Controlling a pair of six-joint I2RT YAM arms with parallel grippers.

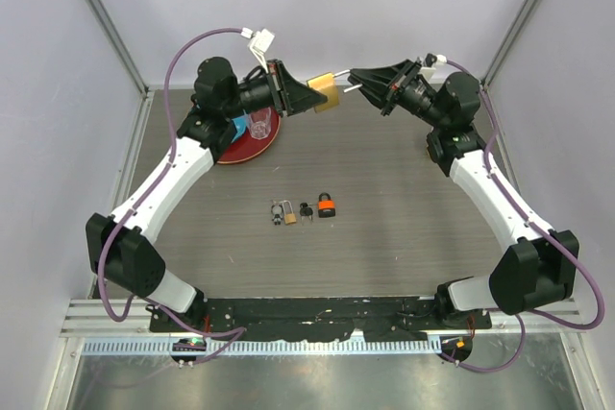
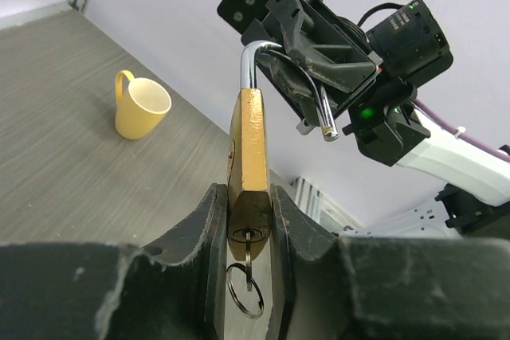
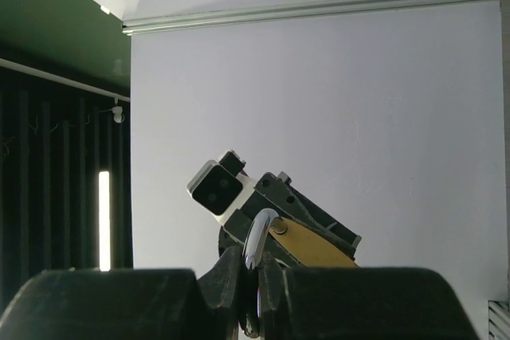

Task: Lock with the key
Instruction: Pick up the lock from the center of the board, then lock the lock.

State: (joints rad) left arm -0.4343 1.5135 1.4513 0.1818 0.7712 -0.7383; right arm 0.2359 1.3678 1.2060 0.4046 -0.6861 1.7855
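Gripping one large brass padlock [image 2: 249, 145] above the worktop's [image 1: 384, 228] far edge, the left gripper [image 2: 243, 201] clamps its body; the right gripper [image 3: 253, 264] pinches its steel shackle [image 2: 248, 69]. One ringed metal key [image 2: 248, 238] sits in its keyhole.

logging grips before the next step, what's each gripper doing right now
left gripper: closed on the padlock body
right gripper: closed on its shackle

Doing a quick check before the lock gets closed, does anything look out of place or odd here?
Only the brass padlock, held in mid-air: its shackle stands open, free end out of the body, pinched by the right gripper while the left gripper clamps the body. Nothing looks spilled or damaged.
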